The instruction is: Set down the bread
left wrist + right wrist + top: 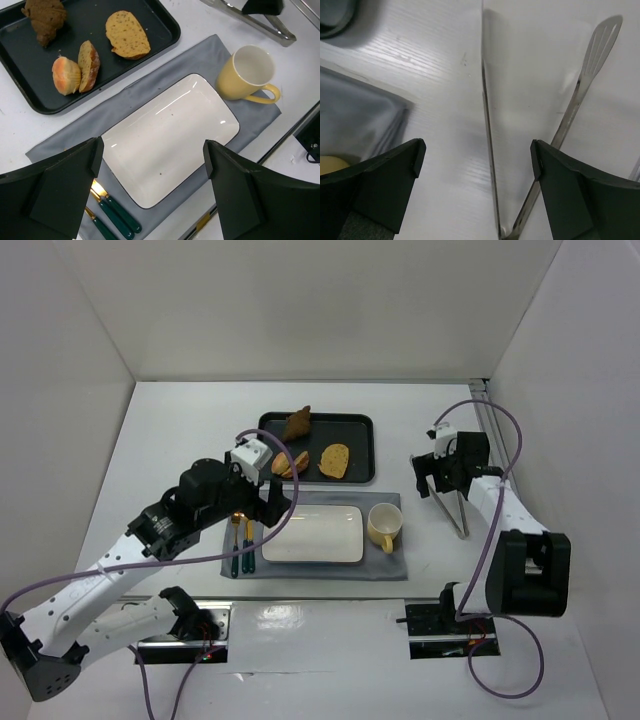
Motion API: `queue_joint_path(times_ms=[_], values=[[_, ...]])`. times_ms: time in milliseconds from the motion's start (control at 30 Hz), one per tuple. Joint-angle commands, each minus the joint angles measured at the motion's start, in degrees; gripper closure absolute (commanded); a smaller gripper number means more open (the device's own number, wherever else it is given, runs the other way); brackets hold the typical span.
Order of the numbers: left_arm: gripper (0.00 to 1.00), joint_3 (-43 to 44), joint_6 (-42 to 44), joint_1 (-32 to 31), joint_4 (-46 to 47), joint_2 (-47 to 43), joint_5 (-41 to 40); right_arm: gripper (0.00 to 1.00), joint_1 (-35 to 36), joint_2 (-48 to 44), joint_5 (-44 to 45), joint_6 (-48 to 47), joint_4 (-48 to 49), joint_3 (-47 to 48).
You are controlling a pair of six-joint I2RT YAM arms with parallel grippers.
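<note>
Hovering over a glossy white rectangular plate [170, 135], the left gripper [150, 155] is released and empty. The bread [127, 34] lies on the flat black tray [85, 25] beyond: a seeded oval slice, a thinner slice [89, 65] against a ridged roll [65, 75], and a dark knobbly chunk [45, 17]. The right gripper [477, 155], also spread and empty, hangs over thin metal tongs [570, 110] on the white tabletop [445, 75].

Green-handled gold cutlery [117, 220]: top ends hidden behind left claw [152, 150]. Yellow ceramic mug [330, 164]: blurred sliver in right wrist view. Steel tongs [597, 50]: hinge cut off at bottom edge.
</note>
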Motion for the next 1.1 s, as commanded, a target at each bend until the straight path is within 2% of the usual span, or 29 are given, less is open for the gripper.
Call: queue_joint_path(times_ms=[0,333,567,833,1067], values=[[0.00,-0.4,0.5,-0.8,2.6,-1.7,2.3,0.00,0.4,3.9,6.7,-3.1,0.3,2.2],[0.00,-0.4,0.0,-0.8,2.6,-2.7,5.4,0.00,0.4,6.4,13.5,-3.7,3.0,0.6],[0.00,-1.0,0.0,-0.8,2.6,-3.3,5.9,0.00,-1.0,8.3,14.1,-3.1,2.5,-0.5],[0.00,-1.0,0.0,-0.8,3.1,-3.3,5.9,0.00,-6.2,9.5,9.5,-4.3,0.3,0.0],[0.00,-1.0,0.0,-0.8,3.1,-3.3,6.5,0.00,-7.4,11.1,6.4,-5.3,-1.5,0.0]])
